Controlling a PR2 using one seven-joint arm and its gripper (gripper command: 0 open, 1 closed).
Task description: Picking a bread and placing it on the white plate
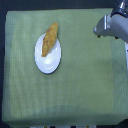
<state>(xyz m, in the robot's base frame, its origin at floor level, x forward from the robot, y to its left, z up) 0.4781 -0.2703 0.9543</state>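
Note:
The bread point(49, 39), a golden-brown elongated pastry, lies tilted across the white plate point(50, 62), with its upper end poking past the plate's far rim. The plate sits left of centre on the green cloth. My gripper point(98, 31) is at the upper part of the exterior view's right, well away from the plate and bread. It is a blurry grey-white shape, and its fingers cannot be made out, so I cannot tell how the jaws stand. Nothing shows in it.
A green cloth point(80, 85) covers the table. Dark floor borders the cloth on the exterior view's left and top edges. The arm point(120, 20) enters from the top right corner.

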